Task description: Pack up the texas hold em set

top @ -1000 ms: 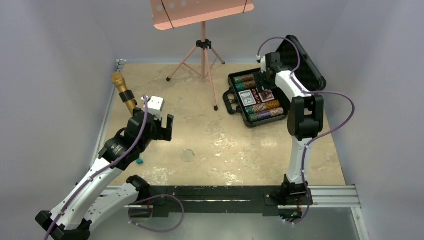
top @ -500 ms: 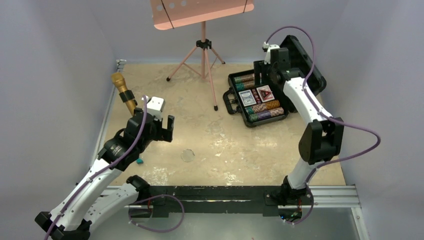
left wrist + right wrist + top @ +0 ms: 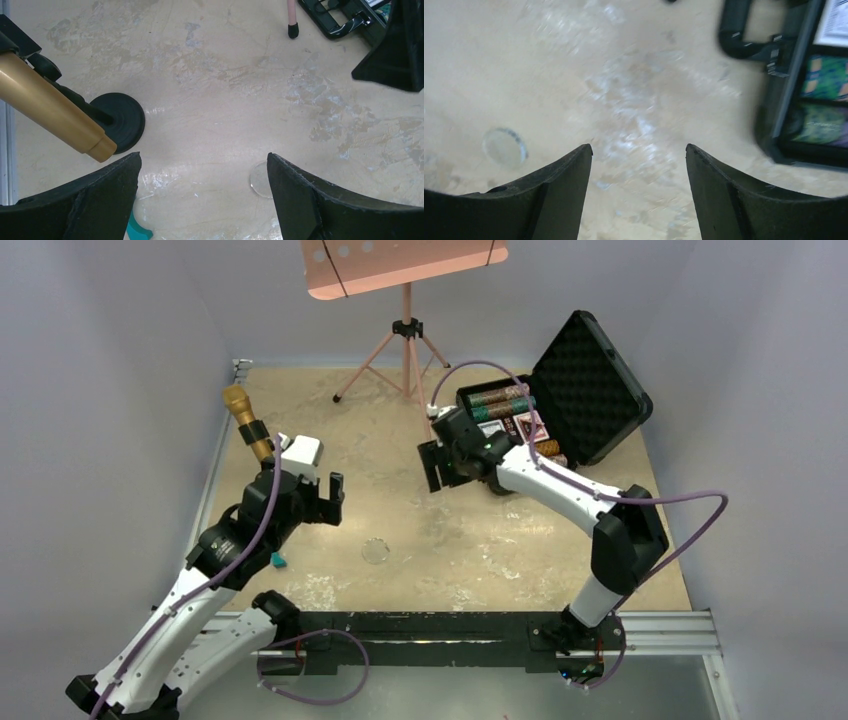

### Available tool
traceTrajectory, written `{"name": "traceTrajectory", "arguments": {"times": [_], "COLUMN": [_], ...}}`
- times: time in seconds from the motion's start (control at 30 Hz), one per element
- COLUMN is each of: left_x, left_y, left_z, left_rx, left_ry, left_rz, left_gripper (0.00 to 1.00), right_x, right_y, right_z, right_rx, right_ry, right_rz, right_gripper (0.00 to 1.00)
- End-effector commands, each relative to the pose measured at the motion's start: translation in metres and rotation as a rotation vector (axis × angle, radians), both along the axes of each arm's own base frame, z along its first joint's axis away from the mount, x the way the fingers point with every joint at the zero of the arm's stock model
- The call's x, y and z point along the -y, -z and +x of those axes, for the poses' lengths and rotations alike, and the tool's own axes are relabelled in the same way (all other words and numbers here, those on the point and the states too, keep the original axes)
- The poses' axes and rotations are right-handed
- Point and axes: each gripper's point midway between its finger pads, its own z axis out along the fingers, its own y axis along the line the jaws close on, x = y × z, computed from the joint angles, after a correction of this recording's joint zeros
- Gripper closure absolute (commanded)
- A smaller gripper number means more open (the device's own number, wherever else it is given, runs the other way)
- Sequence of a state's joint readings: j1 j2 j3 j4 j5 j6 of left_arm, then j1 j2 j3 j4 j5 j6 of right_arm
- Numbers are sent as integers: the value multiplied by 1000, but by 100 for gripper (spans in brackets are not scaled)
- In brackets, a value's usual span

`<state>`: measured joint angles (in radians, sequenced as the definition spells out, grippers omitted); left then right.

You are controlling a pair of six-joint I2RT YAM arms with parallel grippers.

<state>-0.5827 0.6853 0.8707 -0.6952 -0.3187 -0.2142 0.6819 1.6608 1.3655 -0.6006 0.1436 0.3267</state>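
The black rectangular hard case [image 3: 585, 380] sits wide open at the far right of the tan table [image 3: 520, 550]. Its lid is tipped back with the egg-crate foam facing the camera. Rows of striped poker chips [image 3: 497, 398] lie in the base tray. The right arm crosses the front part of it, so I can't make out everything in there. The case's handle [image 3: 744, 35] points toward the middle of the table.

The right gripper [image 3: 432, 464] hangs just off that handle side over bare tabletop, fingers spread wide with nothing between them. The right wrist view is pretty blurry, but the gap is obvious. A small clear round disc [image 3: 376, 550] lies flat near the table centre, apart from both grippers.

The left gripper [image 3: 330, 498] is over on the left side, fingers also wide apart and empty. Near it a gold microphone [image 3: 245, 418] stands tilted on a round black base [image 3: 120, 122], and a small teal piece [image 3: 279, 562] lies on the table right by the left arm. A pink music stand [image 3: 405, 260] on a tripod is at the back, with one foot [image 3: 293, 30] close to the case's handle.
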Motion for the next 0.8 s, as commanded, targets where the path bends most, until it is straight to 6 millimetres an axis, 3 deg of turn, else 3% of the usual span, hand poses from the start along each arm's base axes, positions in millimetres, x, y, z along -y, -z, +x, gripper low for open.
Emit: {"name": "traceTrajectory", "arguments": {"times": [0.0,0.2,0.4,0.57,0.77], "left_x": [2,3,-5,-5,-5], "left_y": [-14,-16,-18,-20,-19], "left_z": [3,0,-1,-1,-1], "left_rx": [56,66,83,89,86], "left_ry": [5,10,-17,-16,-12], "left_rz": [-37,-56,-43,-47,-44], "left_gripper": [1,1,1,1,1], "right_x": [-34,-92,-131,-160,-179], "right_y": [-17,2,24,35,51], "right_z": [-39,-100,-142,-160,-155], "right_rx": [12,-49,-99,-119,-101], "right_ry": [29,-55,-116,-134,-140], "right_rz": [75,130,103,115,80], "right_gripper": [28,28,27,26,24]}}
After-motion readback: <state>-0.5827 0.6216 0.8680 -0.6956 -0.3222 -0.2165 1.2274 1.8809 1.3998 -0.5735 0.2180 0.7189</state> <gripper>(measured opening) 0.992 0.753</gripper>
